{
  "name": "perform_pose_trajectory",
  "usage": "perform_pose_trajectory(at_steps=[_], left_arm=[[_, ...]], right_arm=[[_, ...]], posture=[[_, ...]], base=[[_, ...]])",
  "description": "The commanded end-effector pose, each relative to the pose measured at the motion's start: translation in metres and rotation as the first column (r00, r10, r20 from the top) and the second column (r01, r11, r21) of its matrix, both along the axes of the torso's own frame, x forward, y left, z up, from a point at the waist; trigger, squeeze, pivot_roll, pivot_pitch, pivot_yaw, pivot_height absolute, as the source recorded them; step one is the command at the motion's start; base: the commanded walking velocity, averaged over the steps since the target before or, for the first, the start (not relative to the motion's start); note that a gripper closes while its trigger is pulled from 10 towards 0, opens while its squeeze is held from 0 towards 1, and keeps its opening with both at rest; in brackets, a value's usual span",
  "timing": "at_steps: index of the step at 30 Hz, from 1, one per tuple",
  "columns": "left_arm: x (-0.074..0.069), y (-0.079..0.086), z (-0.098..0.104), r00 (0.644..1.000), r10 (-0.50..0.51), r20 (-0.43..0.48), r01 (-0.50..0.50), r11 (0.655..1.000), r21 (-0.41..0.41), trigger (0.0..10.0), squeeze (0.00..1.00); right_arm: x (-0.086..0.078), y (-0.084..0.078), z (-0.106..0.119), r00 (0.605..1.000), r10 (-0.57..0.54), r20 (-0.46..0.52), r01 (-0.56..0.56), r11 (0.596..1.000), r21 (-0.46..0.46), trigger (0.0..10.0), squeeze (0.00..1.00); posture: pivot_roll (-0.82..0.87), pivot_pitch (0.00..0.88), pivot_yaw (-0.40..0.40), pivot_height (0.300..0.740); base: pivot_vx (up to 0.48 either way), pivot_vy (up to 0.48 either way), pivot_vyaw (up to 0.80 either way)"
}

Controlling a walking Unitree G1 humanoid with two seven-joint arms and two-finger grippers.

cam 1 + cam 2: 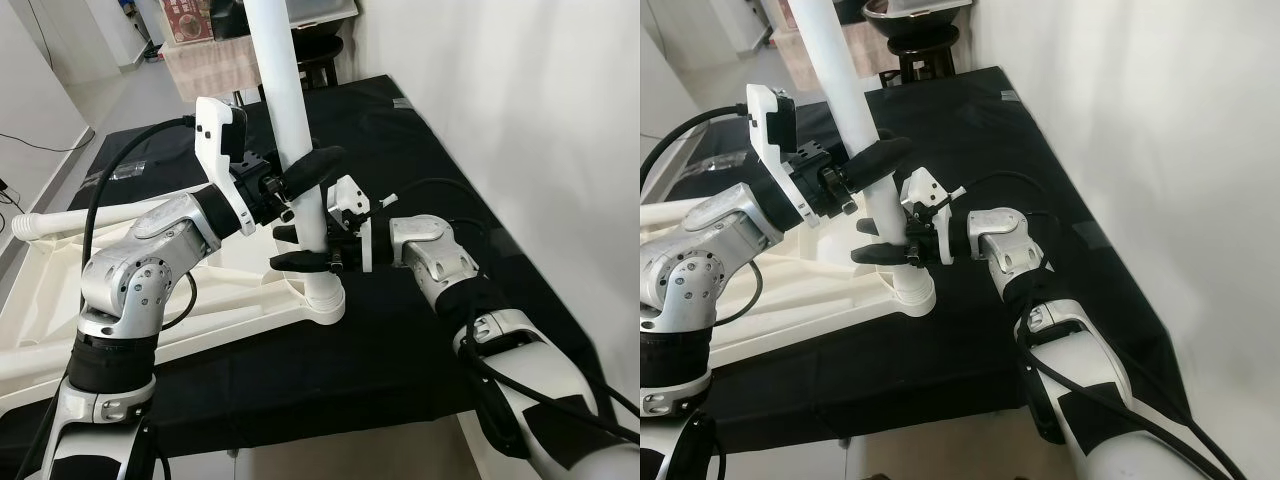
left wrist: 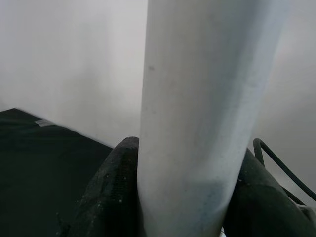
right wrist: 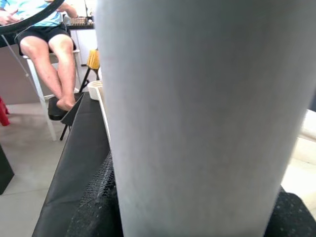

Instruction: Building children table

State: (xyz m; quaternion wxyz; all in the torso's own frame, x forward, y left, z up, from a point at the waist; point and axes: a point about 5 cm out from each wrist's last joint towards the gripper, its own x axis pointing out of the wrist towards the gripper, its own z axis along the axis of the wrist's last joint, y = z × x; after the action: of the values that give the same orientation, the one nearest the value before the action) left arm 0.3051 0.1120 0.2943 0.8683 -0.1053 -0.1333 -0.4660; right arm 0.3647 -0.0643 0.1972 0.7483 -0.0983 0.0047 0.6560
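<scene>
A white table leg (image 1: 290,110) stands upright in a round socket (image 1: 325,300) at the corner of the upside-down white table top (image 1: 120,320). My left gripper (image 1: 305,175) is shut on the leg about halfway up, coming from the left. My right gripper (image 1: 300,248) is shut on the same leg lower down, just above the socket, coming from the right. In the left wrist view the leg (image 2: 202,108) runs between the black fingers (image 2: 108,192). The right wrist view shows the leg (image 3: 207,113) pressed against a finger (image 3: 94,207). A second white leg (image 1: 60,222) lies at the far left.
The table top lies on a black-covered table (image 1: 420,330) beside a white wall on the right; its front edge is close to me. A small clear bag (image 1: 130,172) lies on the cloth at the back left. A black stool (image 1: 320,50) stands behind. A person (image 3: 44,44) sits nearby.
</scene>
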Motion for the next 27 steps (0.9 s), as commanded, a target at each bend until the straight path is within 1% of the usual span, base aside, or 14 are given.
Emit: perform_pose_trajectory(at_steps=[1,3,4,5,6,7,10,11,13,14,16,17,21,27], left_arm=[[-0.006,-0.007,0.002,0.998,-0.06,0.028,0.061,0.998,-0.02,0.0,0.0],[-0.006,-0.007,0.002,0.998,-0.06,0.028,0.061,0.998,-0.02,0.0,0.0],[-0.005,-0.006,0.002,0.999,-0.046,0.025,0.047,0.998,-0.034,8.8,1.0],[-0.006,-0.007,0.002,0.998,-0.052,0.029,0.053,0.998,-0.028,10.0,1.0],[-0.006,-0.007,0.002,0.998,-0.052,0.029,0.053,0.998,-0.028,10.0,1.0],[-0.003,-0.003,0.001,1.0,0.004,0.001,-0.004,0.999,-0.046,10.0,1.0],[-0.003,-0.003,0.001,1.0,0.004,0.001,-0.004,0.999,-0.046,10.0,1.0],[0.0,0.002,-0.001,0.999,0.05,-0.021,-0.051,0.997,-0.049,10.0,0.0],[0.0,0.002,-0.001,0.999,0.05,-0.021,-0.051,0.997,-0.049,10.0,0.0],[0.003,0.007,-0.004,0.995,0.085,-0.049,-0.088,0.995,-0.055,10.0,0.0],[0.003,0.007,-0.004,0.995,0.085,-0.049,-0.088,0.995,-0.055,10.0,0.0],[0.005,0.009,-0.008,0.993,0.099,-0.071,-0.103,0.993,-0.06,10.0,0.0],[0.006,0.008,-0.011,0.992,0.095,-0.081,-0.1,0.993,-0.06,10.0,0.0],[0.006,0.005,-0.009,0.993,0.09,-0.08,-0.096,0.992,-0.078,10.0,0.0]], right_arm=[[-0.001,0.013,-0.008,1.0,-0.021,0.001,0.021,1.0,-0.012,0.0,0.0],[-0.001,0.013,-0.008,1.0,-0.021,0.001,0.021,1.0,-0.012,0.0,0.0],[0.0,0.012,-0.012,0.998,-0.068,0.003,0.068,0.997,-0.029,0.0,0.0],[0.003,0.01,-0.018,0.989,-0.146,0.006,0.147,0.988,-0.045,0.0,0.0],[0.003,0.01,-0.018,0.989,-0.146,0.006,0.147,0.988,-0.045,0.0,0.0],[0.007,0.01,-0.038,0.877,-0.479,-0.035,0.477,0.878,-0.045,0.0,0.0],[0.007,0.01,-0.038,0.877,-0.479,-0.035,0.477,0.878,-0.045,0.0,0.0],[-0.015,0.019,-0.064,0.791,-0.608,-0.07,0.603,0.794,-0.078,0.0,0.0],[-0.015,0.019,-0.064,0.791,-0.608,-0.07,0.603,0.794,-0.078,0.0,0.0],[-0.034,0.022,-0.079,0.694,-0.712,-0.108,0.705,0.702,-0.098,0.0,0.0],[-0.034,0.022,-0.079,0.694,-0.712,-0.108,0.705,0.702,-0.098,0.0,0.0],[-0.042,0.022,-0.083,0.638,-0.761,-0.119,0.755,0.648,-0.102,0.0,0.0],[-0.042,0.025,-0.08,0.644,-0.757,-0.114,0.752,0.653,-0.088,0.0,0.0],[-0.034,0.028,-0.073,0.645,-0.759,-0.088,0.756,0.651,-0.069,0.0,0.0]], posture=[[-0.01,0.054,0.098,0.74],[-0.01,0.054,0.098,0.74],[-0.02,0.055,0.095,0.74],[-0.02,0.057,0.086,0.74],[-0.02,0.057,0.086,0.74],[-0.02,0.07,0.059,0.74],[-0.02,0.07,0.059,0.74],[-0.03,0.079,0.061,0.74],[-0.03,0.079,0.061,0.74],[-0.04,0.086,0.084,0.74],[-0.04,0.086,0.084,0.74],[-0.06,0.072,0.091,0.74],[-0.06,0.066,0.083,0.74],[-0.05,0.059,0.07,0.74]], base=[[0.0,0.0,0.0],[0.0,0.0,0.0],[0.0,0.0,0.0],[0.0,0.0,0.0],[0.0,0.0,0.0],[0.0,0.0,0.0],[0.0,0.0,0.0],[0.0,0.0,0.0],[0.0,0.0,0.0],[0.0,0.0,0.0],[0.0,0.0,0.0],[0.0,0.0,0.0],[0.0,0.0,0.0],[0.0,0.0,0.0]])
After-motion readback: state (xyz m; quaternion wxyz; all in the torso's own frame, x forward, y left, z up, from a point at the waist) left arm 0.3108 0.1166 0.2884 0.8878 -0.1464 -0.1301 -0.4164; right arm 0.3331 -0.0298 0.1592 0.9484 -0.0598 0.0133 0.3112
